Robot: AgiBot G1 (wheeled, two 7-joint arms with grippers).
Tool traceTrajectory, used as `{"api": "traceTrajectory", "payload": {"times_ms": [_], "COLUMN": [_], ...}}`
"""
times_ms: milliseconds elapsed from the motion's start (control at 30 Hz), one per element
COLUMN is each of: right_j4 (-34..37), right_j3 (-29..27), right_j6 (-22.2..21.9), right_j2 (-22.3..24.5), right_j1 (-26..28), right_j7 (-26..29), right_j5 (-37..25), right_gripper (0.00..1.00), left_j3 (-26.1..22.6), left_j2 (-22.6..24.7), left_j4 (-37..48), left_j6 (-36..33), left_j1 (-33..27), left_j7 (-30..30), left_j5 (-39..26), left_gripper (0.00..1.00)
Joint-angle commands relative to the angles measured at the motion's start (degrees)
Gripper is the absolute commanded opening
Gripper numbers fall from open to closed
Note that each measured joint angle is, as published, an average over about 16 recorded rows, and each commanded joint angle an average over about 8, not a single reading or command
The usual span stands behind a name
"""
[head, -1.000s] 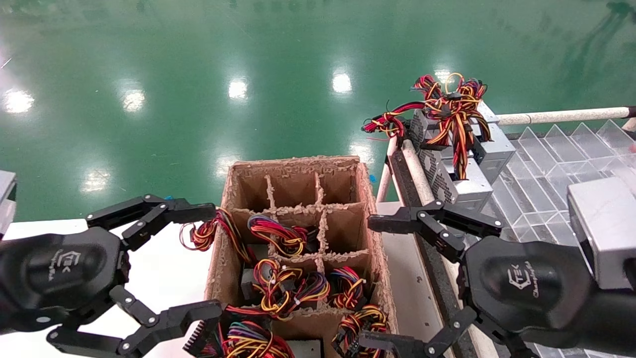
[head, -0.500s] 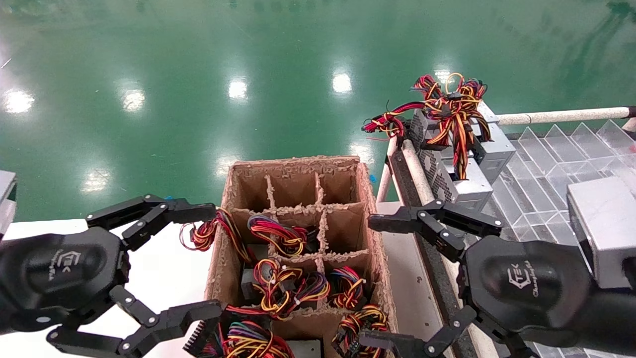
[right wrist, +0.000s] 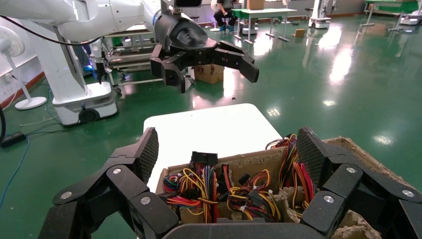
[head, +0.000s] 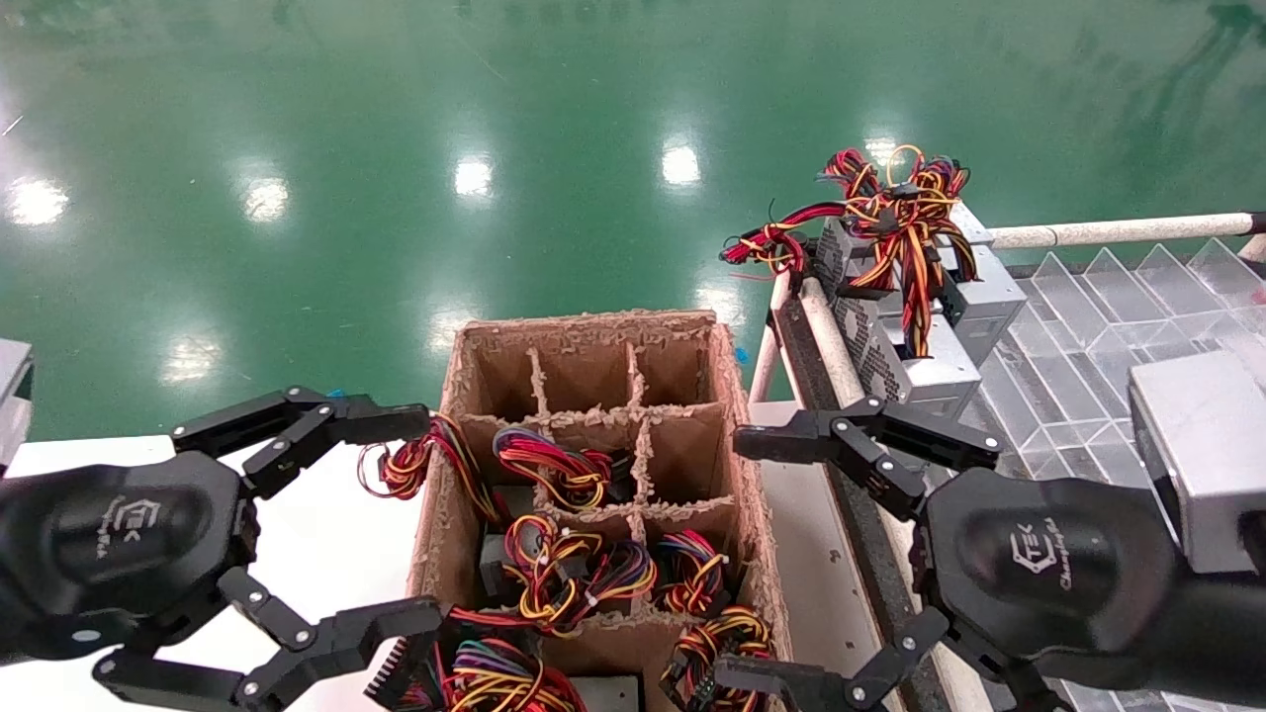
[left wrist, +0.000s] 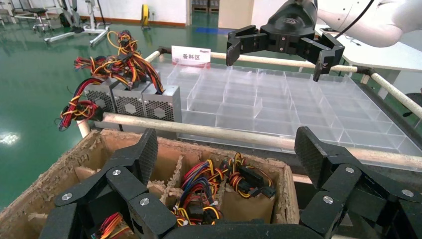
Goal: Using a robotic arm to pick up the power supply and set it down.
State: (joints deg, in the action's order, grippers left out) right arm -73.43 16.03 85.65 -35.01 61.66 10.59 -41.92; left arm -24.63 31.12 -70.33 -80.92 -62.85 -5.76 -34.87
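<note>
Two black grippers with jointed, toothed fingers hang over the work, one at each side of a brown cardboard divided box [head: 593, 475]. At the left, the left gripper [head: 410, 524] sits above the white bench [head: 316, 539], just beside the box's left wall; its fingers [head: 386, 423] are spread wide and grip nothing, though the far one lies close against a loop of red and yellow wires [head: 410, 465] spilling over the box wall. Inside the box, several compartments hold bundles of coloured wires, while the farthest row looks bare. At the right, the right gripper [head: 757, 559] is level with the box's right wall, fingers [head: 791, 440] likewise wide apart and holding nothing. Farther right and beyond it, silver-grey metal power supplies [head: 905, 341] with honeycomb-perforated sides stand side by side, touching, at the near-left corner of a clear plastic divided tray [head: 1098, 297], their red, yellow and black wire bundles piled on top. Both grippers are well apart from them.
</note>
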Motion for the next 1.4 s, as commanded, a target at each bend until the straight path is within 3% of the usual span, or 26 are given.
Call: {"api": "traceTrajectory", "payload": {"times_ms": [33,1400], "right_j4": [0.00,0.00], "right_j3": [0.00,0.00], "right_j6": [0.00,0.01], "right_j2": [0.00,0.00], "right_j1": [0.00,0.00], "right_j7": [0.00,0.00], "right_j5": [0.00,0.01], "right_gripper": [1.00,1.00], "left_j3": [0.00,0.00], "left_j2": [0.00,0.00], "left_j4": [0.00,0.00], "left_j6": [0.00,0.00], "left_j1": [0.00,0.00], "left_j7": [0.00,0.00], "left_j5": [0.00,0.00], "left_gripper": [1.00,1.00]}}
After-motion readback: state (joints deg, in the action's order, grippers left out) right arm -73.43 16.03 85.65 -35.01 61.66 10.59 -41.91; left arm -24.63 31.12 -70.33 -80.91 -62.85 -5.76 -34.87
